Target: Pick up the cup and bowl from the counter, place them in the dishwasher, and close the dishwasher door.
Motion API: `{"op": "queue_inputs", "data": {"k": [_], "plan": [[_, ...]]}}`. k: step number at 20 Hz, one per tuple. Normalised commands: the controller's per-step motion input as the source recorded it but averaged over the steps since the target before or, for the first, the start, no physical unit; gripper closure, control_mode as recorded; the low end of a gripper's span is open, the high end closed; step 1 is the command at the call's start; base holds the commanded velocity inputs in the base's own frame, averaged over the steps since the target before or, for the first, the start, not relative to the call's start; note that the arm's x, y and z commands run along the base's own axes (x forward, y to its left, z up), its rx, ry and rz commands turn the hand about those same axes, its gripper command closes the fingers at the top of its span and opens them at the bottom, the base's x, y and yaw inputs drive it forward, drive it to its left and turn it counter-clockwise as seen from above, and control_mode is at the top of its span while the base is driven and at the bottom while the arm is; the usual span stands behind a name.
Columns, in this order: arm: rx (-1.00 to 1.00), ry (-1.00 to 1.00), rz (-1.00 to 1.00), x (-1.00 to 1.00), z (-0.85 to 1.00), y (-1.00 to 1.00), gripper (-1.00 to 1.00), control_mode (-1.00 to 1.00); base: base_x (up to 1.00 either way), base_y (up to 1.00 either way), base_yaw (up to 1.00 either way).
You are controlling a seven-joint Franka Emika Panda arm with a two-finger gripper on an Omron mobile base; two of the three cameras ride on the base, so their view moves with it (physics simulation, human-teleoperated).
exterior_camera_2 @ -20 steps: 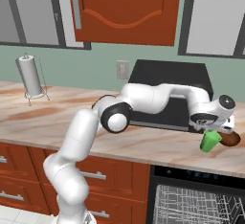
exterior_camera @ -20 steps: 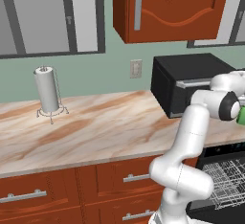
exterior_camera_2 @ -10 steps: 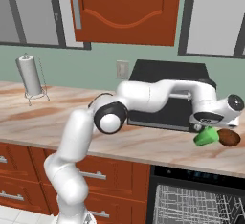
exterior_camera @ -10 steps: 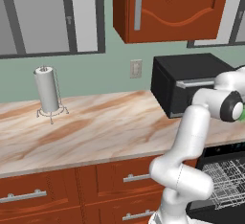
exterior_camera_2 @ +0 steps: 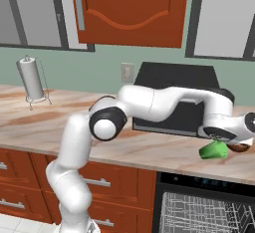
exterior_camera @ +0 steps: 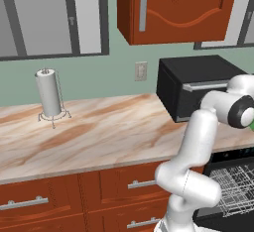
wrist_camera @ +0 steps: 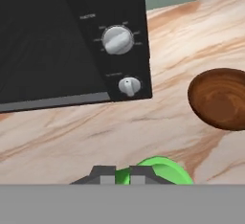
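My gripper (exterior_camera_2: 217,142) is shut on the small green cup (exterior_camera_2: 213,151), which hangs tilted on its side just above the marbled counter (exterior_camera_2: 149,150), in front of the toaster oven's right end. In the hand view the cup (wrist_camera: 162,169) shows green between and beside my fingertips (wrist_camera: 103,174). The brown wooden bowl (wrist_camera: 221,98) rests on the counter just right of the cup, apart from it. Below the counter's edge the dishwasher (exterior_camera_2: 199,184) stands open, its pale wire rack (exterior_camera_2: 199,217) showing. The dishwasher door is out of view.
The black toaster oven (exterior_camera_2: 174,95) with its knobs (wrist_camera: 117,40) stands against the wall right behind my hand. A paper towel holder (exterior_camera: 49,94) stands far left on the counter. Wooden drawers (exterior_camera: 74,201) run below, and a wall cabinet (exterior_camera_2: 132,8) hangs overhead.
My hand has swung a little further right and tipped the cup more onto its side. The bowl has not moved.
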Motion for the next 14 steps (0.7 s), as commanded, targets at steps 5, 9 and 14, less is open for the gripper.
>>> {"op": "queue_inputs", "data": {"k": [5, 9, 14], "plan": [[0.03, 0.0, -0.32, -0.25, -0.13, 0.14, 1.0, -1.0, 0.0, 0.0, 0.0], [0.0, 0.0, -0.3, -0.24, -0.41, 0.25, 1.0, -1.0, 0.0, 0.0, 0.0], [0.18, 0.0, -0.24, -0.43, -0.33, 0.08, 1.0, -1.0, 0.0, 0.0, 0.0]]}}
